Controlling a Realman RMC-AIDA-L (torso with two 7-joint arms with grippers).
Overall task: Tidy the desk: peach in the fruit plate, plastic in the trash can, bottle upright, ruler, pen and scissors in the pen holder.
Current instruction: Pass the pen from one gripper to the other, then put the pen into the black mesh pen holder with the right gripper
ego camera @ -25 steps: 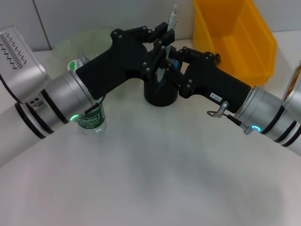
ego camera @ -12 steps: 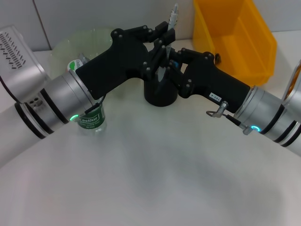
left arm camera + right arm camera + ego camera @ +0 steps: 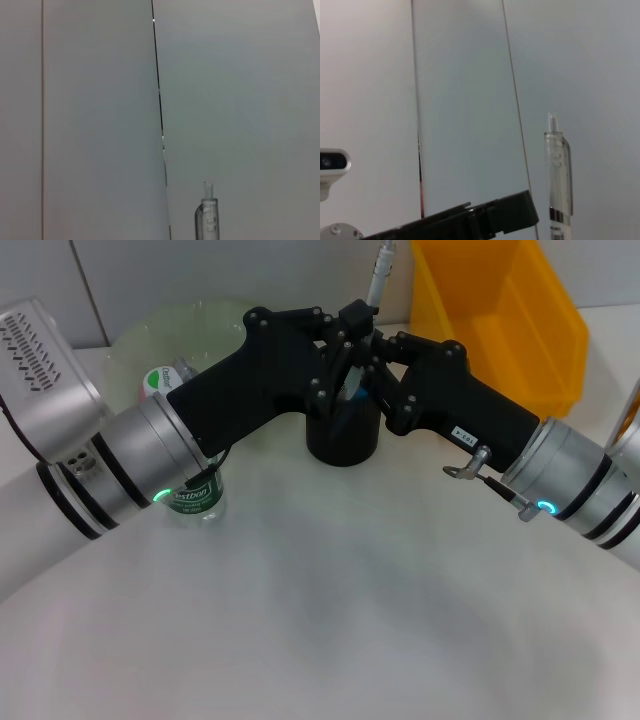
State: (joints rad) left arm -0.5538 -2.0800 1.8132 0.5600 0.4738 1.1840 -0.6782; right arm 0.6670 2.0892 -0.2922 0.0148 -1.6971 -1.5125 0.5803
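From the head view, my left gripper [image 3: 348,332] and right gripper [image 3: 372,352] crowd above the pen holder [image 3: 342,435]; the left one grips the upright pen [image 3: 379,268]. Both wrist views show the pen [image 3: 209,216] [image 3: 559,175]. The arms risk colliding and toppling the holder.

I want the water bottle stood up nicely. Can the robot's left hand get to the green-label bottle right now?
Probably not straight away. The left hand is up over the black pen holder with the pen, and the bottle sits tucked under that same arm's forearm. The arm would likely have to pull back first.
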